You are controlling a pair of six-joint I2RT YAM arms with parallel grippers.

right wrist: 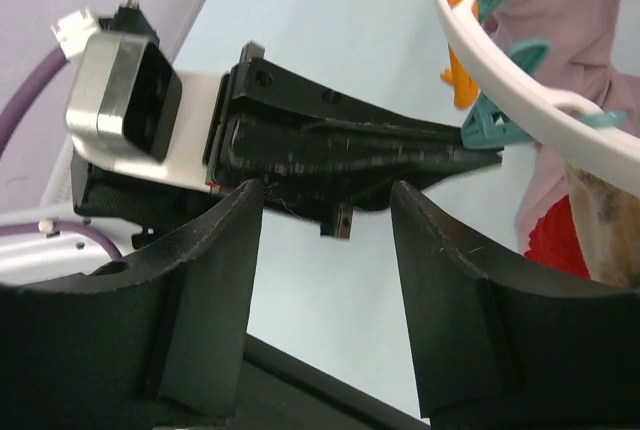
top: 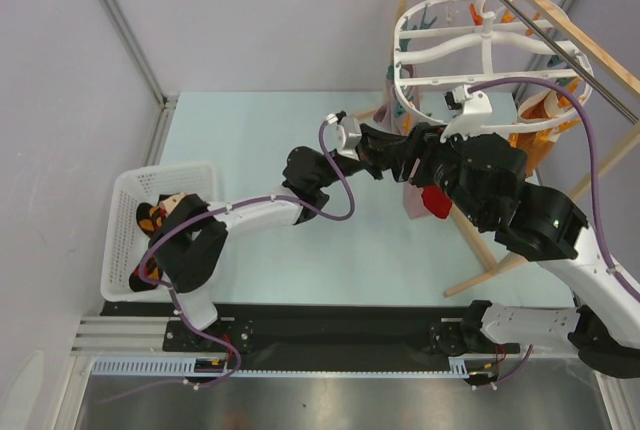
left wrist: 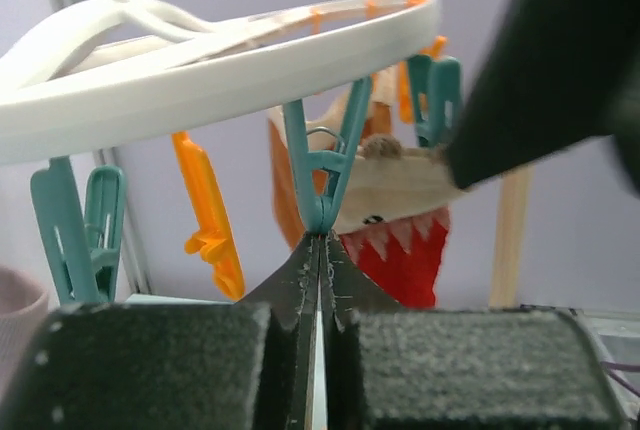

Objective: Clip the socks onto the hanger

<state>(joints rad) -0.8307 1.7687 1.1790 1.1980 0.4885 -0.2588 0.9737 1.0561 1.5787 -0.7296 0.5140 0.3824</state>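
Socks (top: 150, 218) lie in a white basket (top: 125, 185) at 8 o'clock by the left arm's base, well apart from the hanger (left wrist: 200, 70) at 1 o'clock. The left gripper (left wrist: 320, 245), fingers pressed together, meets the lower tip of a teal clip (left wrist: 325, 165) dangling from the ring. The right gripper (right wrist: 325, 200) stands parted and empty just beside it, with a red cloth (left wrist: 405, 260) and a wooden pole (left wrist: 512, 240) behind.

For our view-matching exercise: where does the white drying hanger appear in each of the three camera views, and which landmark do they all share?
Top external: the hanger sits at the upper right.
Left wrist: its rim arcs across the top, with clips dangling beneath.
Right wrist: the rim curves through the upper right corner.
Shared landmark: the red fabric hanging below the hanger, visible in all three views.
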